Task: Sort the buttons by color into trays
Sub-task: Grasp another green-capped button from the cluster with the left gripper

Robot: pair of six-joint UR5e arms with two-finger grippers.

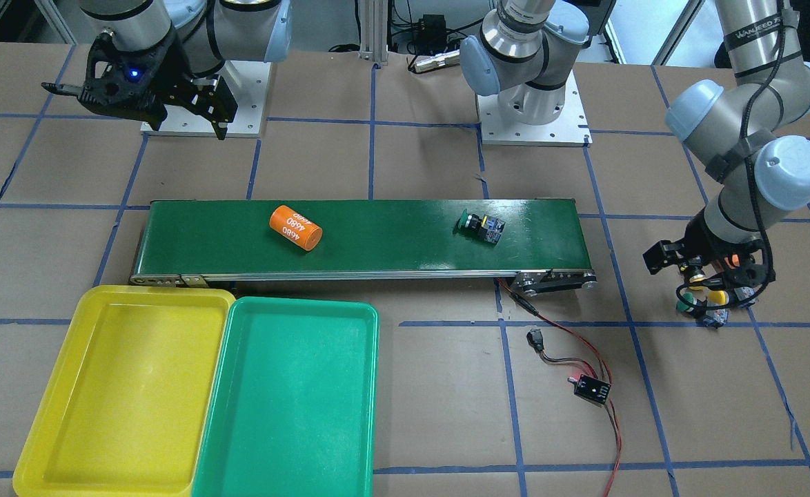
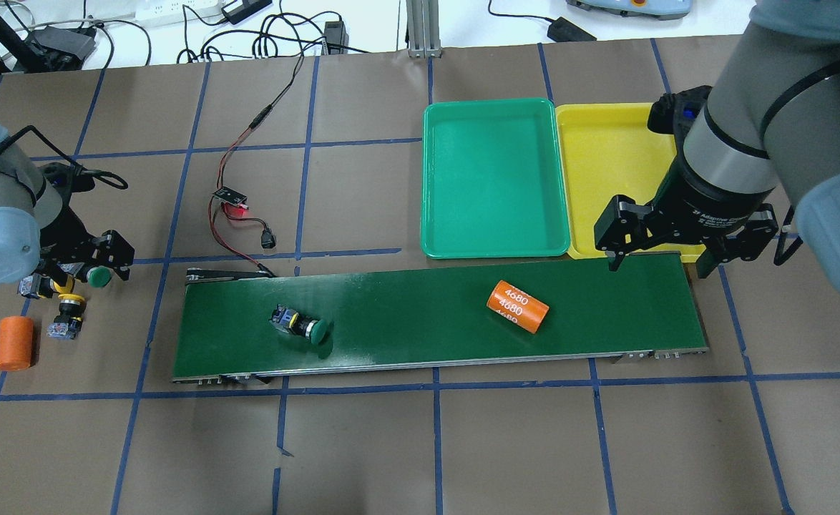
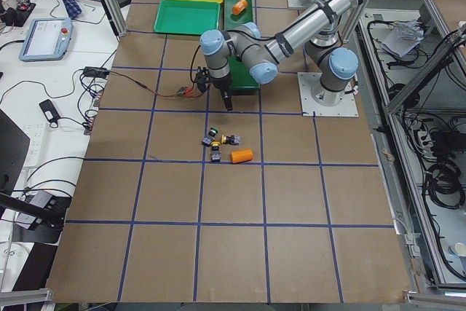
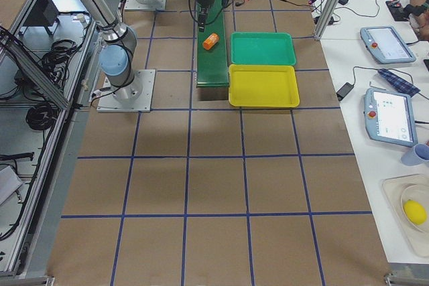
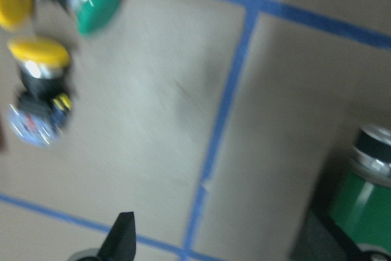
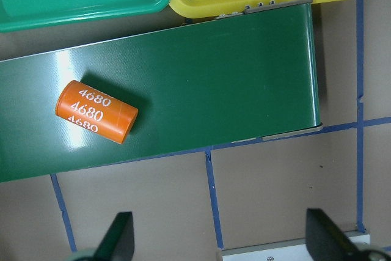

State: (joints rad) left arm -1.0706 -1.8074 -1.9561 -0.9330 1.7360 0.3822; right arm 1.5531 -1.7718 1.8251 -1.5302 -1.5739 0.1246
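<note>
**Waiting on the green button at the belt's left end**

We are working down from the brown papered table (image 2: 391, 443). Across its middle the dark-green conveyor belt (image 2: 420, 286) is stretching from left to right. Just beyond the belt's right end, on the far side, the green tray (image 2: 495, 179) and the yellow tray (image 2: 606, 157) are lying edge to edge, the yellow one further right. Neither is holding a button yet.

The right gripper (image 2: 657, 257) is hovering over the belt's right end, just on the near side of the trays. Its jaws are standing wide apart with nothing between them. The left gripper (image 5: 220, 239) is hanging above the table off the belt's left end, with its jaws likewise spread. Its blurred wrist view is showing only bare table between them.

An orange cylinder (image 2: 518, 306) is lying on the belt's right half.

The belt button (image 2: 300, 325), green-capped, is lying on its side on the belt's left half. Its long axis is running roughly along the belt, with the cap pointing right and slightly toward the near edge. It is lying nearer the left gripper and well left of the right gripper, with the orange cylinder between the two. We are judging that the right arm, placed beside the trays, is the one to take it. Jaws closing across the belt, onto the collar, would suit that axis.

Near the left gripper, a loose green button (image 5: 91, 7) and two yellow buttons (image 5: 38, 53) are lying close together on the table.
</note>
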